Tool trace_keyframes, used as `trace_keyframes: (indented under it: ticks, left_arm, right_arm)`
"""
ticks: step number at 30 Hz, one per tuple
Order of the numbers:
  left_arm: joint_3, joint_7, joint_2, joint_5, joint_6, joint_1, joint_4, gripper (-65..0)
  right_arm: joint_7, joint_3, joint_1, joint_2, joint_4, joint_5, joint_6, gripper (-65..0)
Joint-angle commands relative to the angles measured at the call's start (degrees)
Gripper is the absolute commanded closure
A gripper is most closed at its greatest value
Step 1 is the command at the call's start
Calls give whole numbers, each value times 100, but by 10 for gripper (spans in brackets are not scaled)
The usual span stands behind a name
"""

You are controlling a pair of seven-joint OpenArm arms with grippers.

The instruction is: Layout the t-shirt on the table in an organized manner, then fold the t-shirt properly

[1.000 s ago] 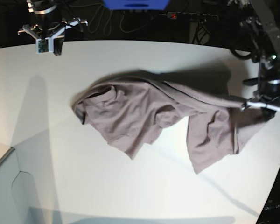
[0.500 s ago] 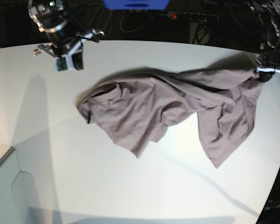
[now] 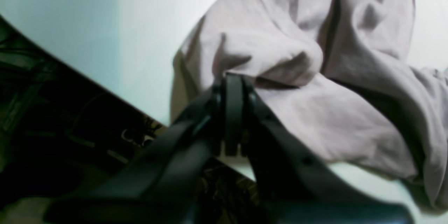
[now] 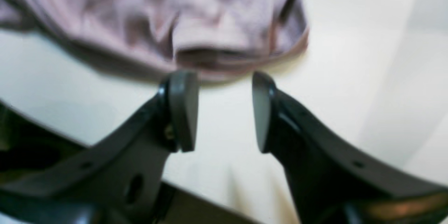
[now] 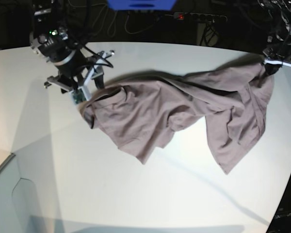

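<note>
T-shirt (image 5: 184, 109) fabric is lying crumpled across the middle and far right of the table (image 5: 136, 194), and we are seeing it stretched between our two arms. In the base view its collar end is sitting near our right gripper (image 5: 87, 87) on that view's left, while the opposite end is being lifted at the table's far right edge by our left gripper (image 5: 270, 65).

Through the left wrist camera we are watching the left gripper (image 3: 232, 80) with its jaws pressed together, pinching a bunched fold of the t-shirt (image 3: 315, 77); the cloth is draping away from the tips and spreading over the white table (image 3: 140, 24) beyond.

Through the right wrist camera we are seeing the right gripper (image 4: 222, 87) with its jaws standing well apart and nothing between them. The t-shirt (image 4: 175, 17) hem is lying just beyond the fingertips (image 4: 182, 91), on the table (image 4: 350, 59), not between them. The picture is blurred, so we cannot tell whether the tips are touching the cloth.
</note>
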Motion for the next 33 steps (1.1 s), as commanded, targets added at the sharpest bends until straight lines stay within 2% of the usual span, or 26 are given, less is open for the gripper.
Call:
trace_keyframes:
  ticks: [1,6,15,17,22,25,27,33]
  left_arm:
    - [-19,-101,-89,-68,-118,0,96,0]
    - [-28,-101,-71,-33,-426,9,96,0]
    - [-11,-92,-71,-41,-426,0,96,-4]
    - [-19,31,-89,-68,-426,0,149,-52]
    - [-99,426,-80,-85,-426,26,711,-331]
    - [-301,462,34,-77,-426,18,1309,-466]
    - [-362,462,87,-24,-426,0,1599,-497]
    - [-345,462,26,-6,-356,-369,1687,-495]
  right_arm:
    - [131,4,90,1,70,45,112,-288]
    - [78,-4,679,27,-211,45,121,-315]
    - [69,-13,2077,36,-1749,45,130,-319]
    - [69,-13,2393,36,-2127,45,130,-327]
    - [69,-66,3000,1,-2760,45,139,-342]
    - [113,-259,3351,1,-3235,45,385,-340]
    - [122,-356,3598,-8,-3692,45,385,-340]
    - [306,-567,4195,-87,-5151,45,393,-340]
